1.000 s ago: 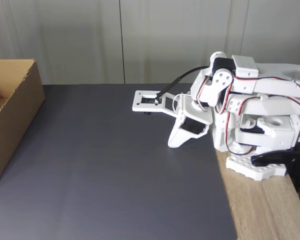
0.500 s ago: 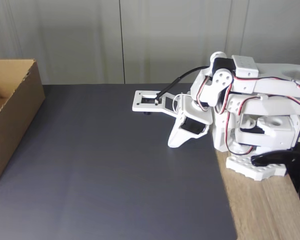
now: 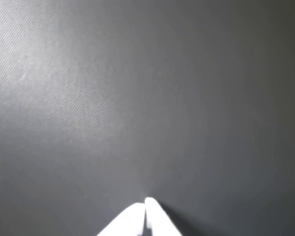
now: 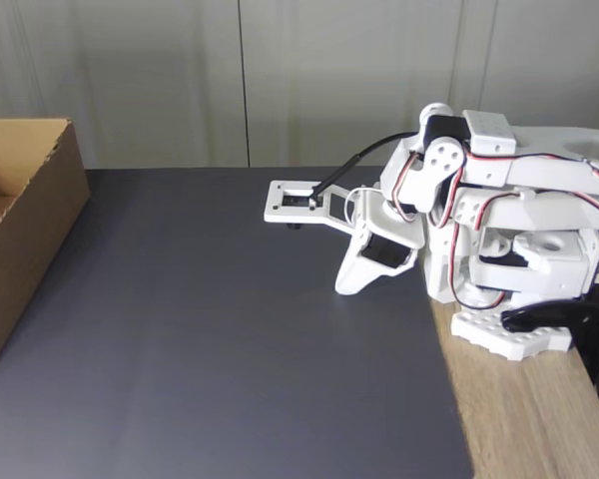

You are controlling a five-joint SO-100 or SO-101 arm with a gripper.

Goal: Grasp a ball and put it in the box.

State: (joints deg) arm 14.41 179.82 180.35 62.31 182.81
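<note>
The brown cardboard box (image 4: 32, 225) stands at the left edge of the fixed view, its open top facing up. The ball is out of view. My white arm is folded up at the right, and my gripper (image 4: 348, 283) is held nearly level, low over the mat just left of the arm's base. In the wrist view my gripper (image 3: 145, 205) enters from the bottom edge with its two white fingertips (image 3: 156, 212) pressed together and nothing between them, just above bare dark mat.
A dark grey mat (image 4: 210, 339) covers most of the table between box and arm. Light wood tabletop (image 4: 529, 419) shows at the right under the arm's base (image 4: 519, 284). A pale wall (image 4: 280, 80) runs behind.
</note>
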